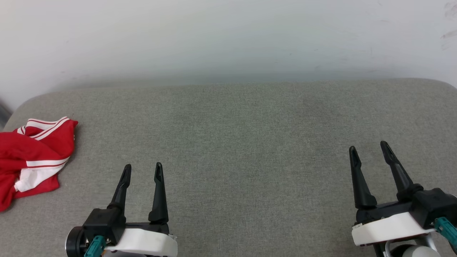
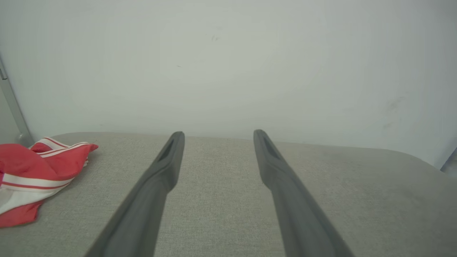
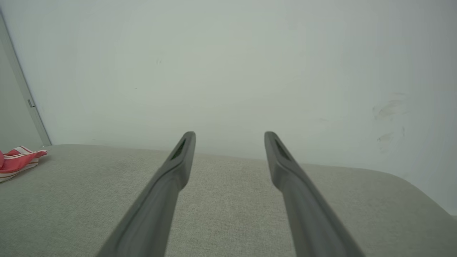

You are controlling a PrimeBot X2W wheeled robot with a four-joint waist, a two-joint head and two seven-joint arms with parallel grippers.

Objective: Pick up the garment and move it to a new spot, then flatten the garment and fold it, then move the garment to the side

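Note:
The garment (image 1: 32, 157) lies crumpled at the far left of the grey upholstered surface (image 1: 228, 135), red with white striped trim, partly cut off by the head view's left edge. Its lettering and number are hidden in the folds. It also appears at the left in the left wrist view as the garment (image 2: 32, 171) and far left in the right wrist view as the garment (image 3: 18, 161). My left gripper (image 1: 142, 169) stands open to the right of it, not touching. My right gripper (image 1: 369, 147) is open at the lower right, with nothing between its fingers.
A pale wall (image 1: 228, 39) rises directly behind the cushion's far edge. The cushion's corners are rounded at the back left (image 1: 32, 101) and back right (image 1: 439, 84). A grey vertical frame (image 3: 21, 89) stands at the left beyond the surface.

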